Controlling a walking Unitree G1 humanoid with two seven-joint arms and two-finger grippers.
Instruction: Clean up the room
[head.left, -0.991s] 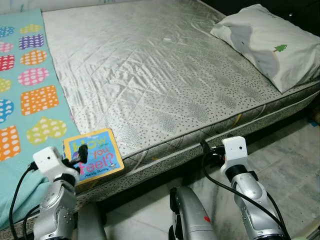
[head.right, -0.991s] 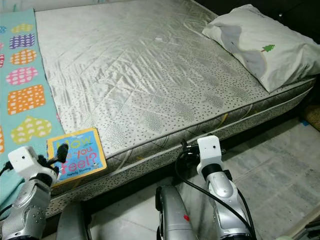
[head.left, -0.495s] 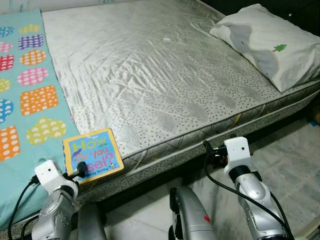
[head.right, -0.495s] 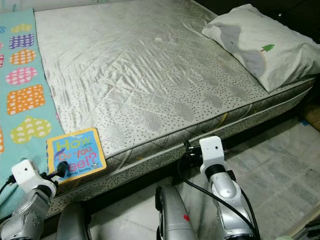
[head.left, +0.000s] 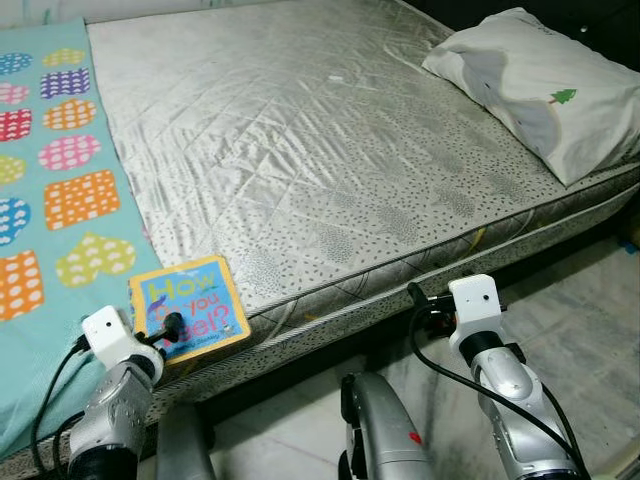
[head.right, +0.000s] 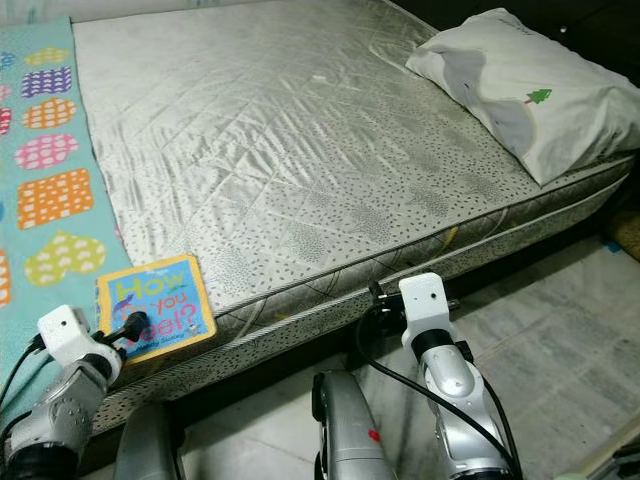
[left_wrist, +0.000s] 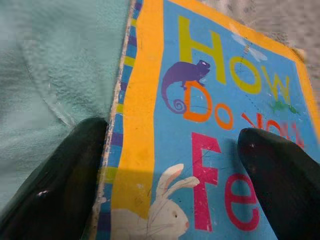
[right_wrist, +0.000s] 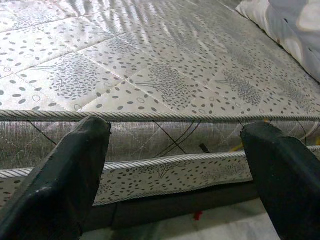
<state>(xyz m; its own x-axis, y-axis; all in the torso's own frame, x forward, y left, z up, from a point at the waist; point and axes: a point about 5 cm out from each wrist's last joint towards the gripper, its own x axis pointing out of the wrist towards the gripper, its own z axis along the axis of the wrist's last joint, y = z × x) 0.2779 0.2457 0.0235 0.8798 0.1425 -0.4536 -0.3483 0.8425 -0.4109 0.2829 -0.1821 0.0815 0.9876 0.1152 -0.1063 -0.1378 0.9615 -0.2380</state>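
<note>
One bed: bare silver quilted mattress (head.left: 330, 150), grey speckled print along its near edge. One teal blanket (head.left: 60, 200) with coloured heart patches covers the robot's left strip of the bed. One white pillow (head.left: 540, 85) with a small green tree mark lies at the far right corner. Grey tiled floor (head.left: 580, 300) beside the bed.

One board book (head.left: 188, 310): yellow border, blue cover, multicoloured title letters, purple chameleon and white rabbit in the left wrist view. It lies flat at the near bed edge, on the seam between blanket and mattress.

Left gripper (left_wrist: 172, 165): fingers wide apart, one on the blanket at the book's edge, the other over the cover; nothing held.

Right gripper (right_wrist: 175, 165): fingers spread wide, empty, facing the mattress side, apart from it
</note>
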